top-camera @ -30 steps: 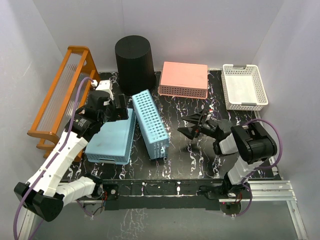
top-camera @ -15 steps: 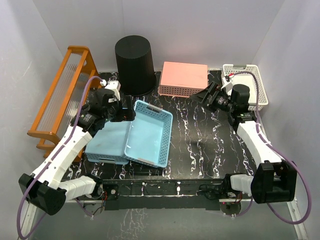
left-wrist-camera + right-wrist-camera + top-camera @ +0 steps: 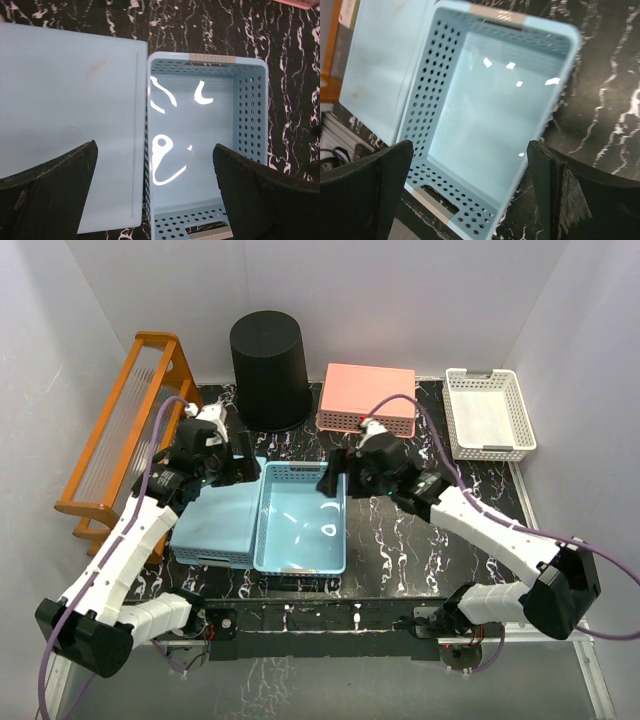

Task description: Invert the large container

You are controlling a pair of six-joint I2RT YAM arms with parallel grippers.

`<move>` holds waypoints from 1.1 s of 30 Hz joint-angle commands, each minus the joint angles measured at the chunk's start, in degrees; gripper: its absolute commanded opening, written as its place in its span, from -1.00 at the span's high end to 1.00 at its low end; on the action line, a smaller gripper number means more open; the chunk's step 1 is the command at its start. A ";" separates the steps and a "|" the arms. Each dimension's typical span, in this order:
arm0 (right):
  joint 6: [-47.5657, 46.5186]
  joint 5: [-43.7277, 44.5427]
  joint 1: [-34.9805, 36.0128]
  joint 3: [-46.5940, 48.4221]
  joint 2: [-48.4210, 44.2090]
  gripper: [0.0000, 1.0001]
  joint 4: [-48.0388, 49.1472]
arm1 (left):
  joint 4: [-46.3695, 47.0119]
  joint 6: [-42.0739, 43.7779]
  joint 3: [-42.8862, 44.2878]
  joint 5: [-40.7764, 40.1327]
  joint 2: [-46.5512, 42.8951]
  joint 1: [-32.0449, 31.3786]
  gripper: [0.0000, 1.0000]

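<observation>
The large container [image 3: 270, 368] is the open blue basket in the middle of the table, and it lies open side up. It shows in both wrist views. My left gripper [image 3: 241, 462] is open and empty in front of a tall black round bucket, over the seam between two blue baskets; its jaws stand wide apart in the left wrist view [image 3: 155, 200]. My right gripper [image 3: 333, 481] is open and empty at the far right corner of the open blue basket [image 3: 302, 525]. In the right wrist view [image 3: 470, 195] it hovers over that basket [image 3: 485, 115].
An upturned blue basket [image 3: 216, 525] lies left of the open one [image 3: 200, 145] and also shows in the left wrist view [image 3: 70, 110]. A pink upturned basket [image 3: 367, 398] and a white basket [image 3: 488, 412] stand at the back right. A wooden rack [image 3: 120, 440] stands along the left edge.
The blue basket went from standing on its side, through a tilt, to lying flat with its open side up. My right arm swung from the right side to the basket's right corner.
</observation>
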 commanded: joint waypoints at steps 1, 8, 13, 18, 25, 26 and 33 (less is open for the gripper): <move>-0.79 17.70 10.43 5.29 2.72 -0.96 -2.21 | -1.62 -0.92 -2.72 3.64 -2.80 6.69 -0.97; -0.22 16.49 13.98 3.57 7.54 -0.74 -0.57 | 1.10 -2.75 -6.17 14.12 -4.45 14.07 -0.97; -0.04 17.52 13.24 -2.26 7.79 0.02 2.48 | 1.58 -1.61 -6.12 14.71 -4.91 14.12 -0.97; 1.10 16.47 9.50 -5.69 7.72 0.31 2.22 | 1.47 -1.16 -6.27 14.73 -5.16 14.06 -0.97; -1.40 12.20 0.90 -11.98 5.44 0.31 3.41 | 1.29 0.00 -6.30 14.46 -5.21 14.06 -0.97; -1.79 10.84 -0.52 -12.99 5.18 0.31 4.17 | 1.44 0.14 -6.39 14.53 -5.24 14.06 -0.97; -2.17 6.05 -3.71 -16.84 3.42 0.29 7.24 | 2.09 0.74 -5.79 15.23 -4.48 14.06 -0.97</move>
